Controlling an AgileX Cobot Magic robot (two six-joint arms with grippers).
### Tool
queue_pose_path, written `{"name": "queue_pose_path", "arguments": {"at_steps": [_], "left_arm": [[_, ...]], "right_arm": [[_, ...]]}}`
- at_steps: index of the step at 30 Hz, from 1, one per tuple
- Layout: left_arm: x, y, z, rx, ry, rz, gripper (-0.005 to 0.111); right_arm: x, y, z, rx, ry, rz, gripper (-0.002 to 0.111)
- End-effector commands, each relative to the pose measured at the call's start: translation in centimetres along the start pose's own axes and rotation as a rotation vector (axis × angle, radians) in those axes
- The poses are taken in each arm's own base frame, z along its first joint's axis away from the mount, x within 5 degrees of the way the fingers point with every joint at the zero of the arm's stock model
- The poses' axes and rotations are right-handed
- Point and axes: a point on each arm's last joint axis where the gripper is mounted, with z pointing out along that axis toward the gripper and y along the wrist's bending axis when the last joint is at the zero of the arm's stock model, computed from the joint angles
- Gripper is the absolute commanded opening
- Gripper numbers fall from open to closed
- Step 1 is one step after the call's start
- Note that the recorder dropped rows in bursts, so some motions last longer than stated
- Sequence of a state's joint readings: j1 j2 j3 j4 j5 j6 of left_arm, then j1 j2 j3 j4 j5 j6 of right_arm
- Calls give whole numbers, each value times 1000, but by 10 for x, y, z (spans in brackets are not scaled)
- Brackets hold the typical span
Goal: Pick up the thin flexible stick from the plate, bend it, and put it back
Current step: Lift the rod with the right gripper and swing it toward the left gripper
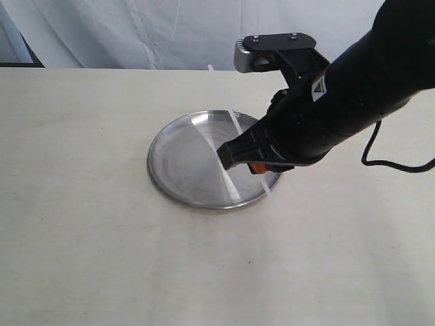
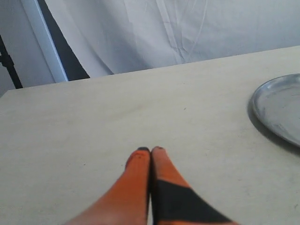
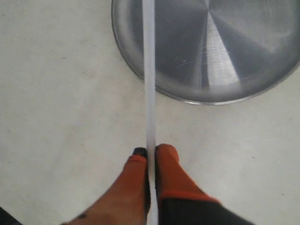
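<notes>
Holding the thin flexible stick [image 1: 230, 115] clear of the plate [image 1: 178, 159], I judge pickup done; bending and return remain; it looks straight, pale, translucent, slanting above the rim; my right claw [image 3: 149, 151] is clamped on it; left claw [image 2: 150, 151] sits pinched together, empty, over the surface [image 1: 81, 217].

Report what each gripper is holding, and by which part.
Right gripper pinches the thin flexible stick partway along, nearer one end. Left gripper: shut, holding nothing.
</notes>
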State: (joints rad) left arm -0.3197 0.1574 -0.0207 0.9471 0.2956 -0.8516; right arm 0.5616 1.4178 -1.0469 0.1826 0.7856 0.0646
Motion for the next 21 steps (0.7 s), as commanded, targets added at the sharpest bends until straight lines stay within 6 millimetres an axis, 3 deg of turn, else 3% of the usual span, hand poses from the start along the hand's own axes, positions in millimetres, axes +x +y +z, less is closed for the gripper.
{"name": "queue_pose_path", "arguments": {"at_steps": [1, 6, 10, 14, 17, 21], "left_arm": [[1, 1, 0, -7, -3, 12, 0], [-5, -3, 0, 34, -59, 68, 0], [-22, -27, -7, 298, -259, 11, 0], [-43, -47, -27, 596, -502, -63, 0], [-51, -52, -37, 693, -622, -61, 0], [-53, -54, -41, 760, -625, -145, 0]], "right_arm": [[-1, 3, -3, -34, -28, 20, -1], [0, 6, -3, -73, -21, 43, -1], [-2, 15, -4, -175, -40, 51, -1], [-9, 34, -9, -356, -120, 44, -1], [-11, 47, -12, -446, -165, 5, -1], [-9, 55, -12, -470, -161, -9, -1]]}}
